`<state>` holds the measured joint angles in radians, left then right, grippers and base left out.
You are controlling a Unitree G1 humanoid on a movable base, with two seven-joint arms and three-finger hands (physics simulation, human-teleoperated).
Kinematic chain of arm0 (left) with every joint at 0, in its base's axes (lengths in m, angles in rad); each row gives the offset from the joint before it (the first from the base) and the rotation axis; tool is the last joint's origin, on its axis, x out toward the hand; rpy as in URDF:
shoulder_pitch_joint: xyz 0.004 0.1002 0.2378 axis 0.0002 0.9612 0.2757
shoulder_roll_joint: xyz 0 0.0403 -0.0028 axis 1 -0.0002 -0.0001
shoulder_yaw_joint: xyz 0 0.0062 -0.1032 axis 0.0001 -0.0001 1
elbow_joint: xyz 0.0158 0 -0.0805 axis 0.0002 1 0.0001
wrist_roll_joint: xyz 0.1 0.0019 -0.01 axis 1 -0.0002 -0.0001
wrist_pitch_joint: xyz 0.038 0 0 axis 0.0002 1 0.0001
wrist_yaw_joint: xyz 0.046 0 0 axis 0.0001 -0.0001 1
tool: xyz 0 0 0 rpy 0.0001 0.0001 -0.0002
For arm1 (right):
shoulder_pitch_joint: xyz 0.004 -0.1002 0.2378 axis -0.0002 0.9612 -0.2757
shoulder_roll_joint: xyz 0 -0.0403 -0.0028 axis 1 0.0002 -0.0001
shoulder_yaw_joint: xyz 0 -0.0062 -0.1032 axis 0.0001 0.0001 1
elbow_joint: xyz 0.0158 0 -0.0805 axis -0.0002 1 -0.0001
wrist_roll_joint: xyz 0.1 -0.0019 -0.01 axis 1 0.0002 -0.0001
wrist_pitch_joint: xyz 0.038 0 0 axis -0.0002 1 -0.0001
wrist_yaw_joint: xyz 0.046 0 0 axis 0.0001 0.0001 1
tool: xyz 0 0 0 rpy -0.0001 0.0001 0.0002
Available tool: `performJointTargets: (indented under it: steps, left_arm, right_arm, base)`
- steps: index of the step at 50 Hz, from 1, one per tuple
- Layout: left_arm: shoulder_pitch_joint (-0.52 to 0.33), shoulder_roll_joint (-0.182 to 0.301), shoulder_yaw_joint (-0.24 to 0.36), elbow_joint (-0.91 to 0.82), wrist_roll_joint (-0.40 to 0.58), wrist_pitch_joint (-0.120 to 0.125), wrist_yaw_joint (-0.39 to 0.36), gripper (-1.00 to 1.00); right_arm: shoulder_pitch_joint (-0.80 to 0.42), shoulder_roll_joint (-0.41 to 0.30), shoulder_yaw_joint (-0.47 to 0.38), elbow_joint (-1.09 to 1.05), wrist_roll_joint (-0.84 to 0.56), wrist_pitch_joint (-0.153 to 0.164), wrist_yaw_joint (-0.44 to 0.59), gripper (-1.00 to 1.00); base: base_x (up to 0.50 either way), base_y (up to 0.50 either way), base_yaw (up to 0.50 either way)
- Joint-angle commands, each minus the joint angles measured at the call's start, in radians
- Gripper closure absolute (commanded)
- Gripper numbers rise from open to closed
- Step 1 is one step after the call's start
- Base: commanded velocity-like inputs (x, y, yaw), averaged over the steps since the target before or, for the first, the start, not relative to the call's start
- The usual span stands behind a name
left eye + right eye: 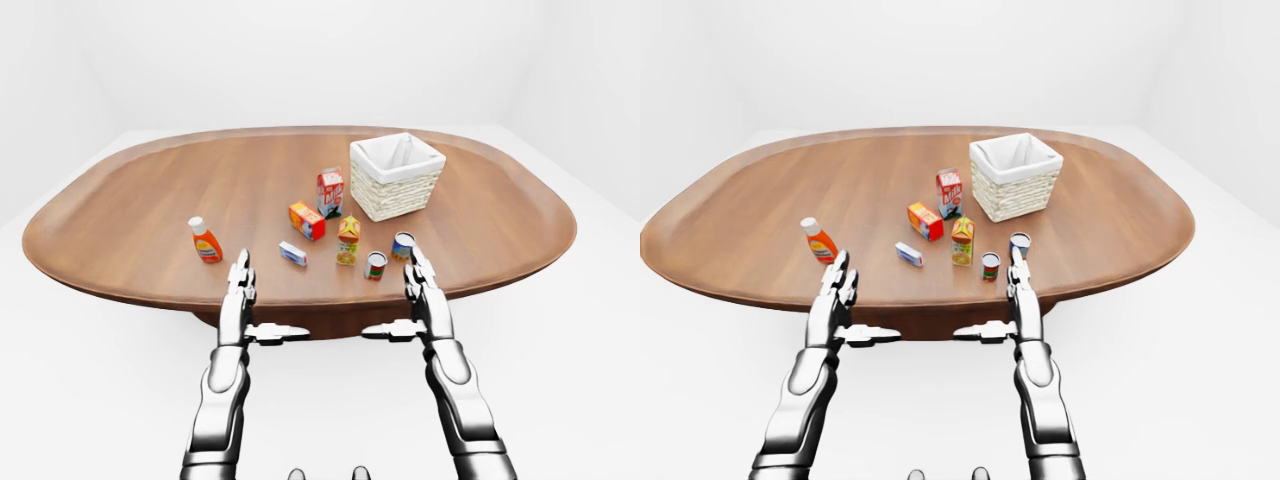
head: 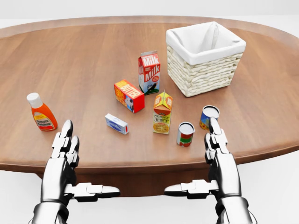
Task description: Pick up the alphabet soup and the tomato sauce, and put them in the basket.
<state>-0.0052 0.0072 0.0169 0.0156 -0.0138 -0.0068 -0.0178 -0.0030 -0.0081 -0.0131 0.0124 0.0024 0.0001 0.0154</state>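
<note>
Alphabet soup (image 2: 209, 117) just above right robot hand (image 2: 218, 154), untouched

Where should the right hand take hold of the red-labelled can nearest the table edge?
Probably round the middle of its side wall. The red-labelled can stands upright, so a sideways wrap suits its round body. Come from the near table edge with the open right hand; the juice carton crowds its left and the blue can its upper right.
</note>
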Motion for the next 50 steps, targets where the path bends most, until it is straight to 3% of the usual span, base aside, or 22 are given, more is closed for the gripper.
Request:
performJointTargets:
  steps: [1, 11, 13, 16, 17, 18, 30, 50]
  left_arm:
    - [-0.006, 0.014, 0.019, 0.021, -0.004, -0.027, -0.024, -1.00]
    - [0.000, 0.012, 0.016, 0.005, 0.011, -0.032, -0.019, -1.00]
    - [0.008, 0.014, 0.009, -0.016, 0.042, -0.052, -0.008, -1.00]
    - [0.017, 0.013, 0.005, -0.044, 0.062, -0.057, -0.006, -1.00]
    - [0.022, 0.014, 0.004, -0.058, 0.075, -0.075, 0.000, -1.00]
    - [0.026, 0.014, 0.003, -0.071, 0.085, -0.079, 0.003, -1.00]
    - [0.086, 0.010, -0.021, -0.255, 0.237, -0.080, 0.043, -1.00]
    - [0.103, 0.006, -0.025, -0.307, 0.281, -0.080, 0.054, -1.00]
  right_arm:
    - [-0.008, -0.012, -0.020, 0.030, 0.000, -0.004, 0.025, -1.00]
    - [0.002, -0.011, -0.021, 0.013, -0.003, -0.022, 0.023, -1.00]
    - [0.015, -0.010, -0.017, -0.018, -0.012, -0.042, 0.021, -1.00]
    - [0.019, -0.009, -0.018, -0.024, -0.015, -0.058, 0.018, -1.00]
    - [0.022, -0.008, -0.019, -0.032, -0.014, -0.086, 0.016, -1.00]
    - [0.028, -0.007, -0.019, -0.047, -0.012, -0.087, 0.017, -1.00]
    - [0.071, -0.001, -0.018, -0.168, -0.003, -0.087, 0.014, -1.00]
    - [0.097, 0.004, -0.026, -0.248, 0.024, -0.087, 0.009, -1.00]
  base:
    - [0.00, 0.00, 0.00]
    - [0.00, 0.00, 0.00]
    - [0.00, 0.00, 0.00]
    - [0.00, 0.00, 0.00]
    - [0.00, 0.00, 0.00]
    - [0.00, 0.00, 0.00]
    - [0.00, 0.00, 0.00]
    - [0.00, 0.00, 0.00]
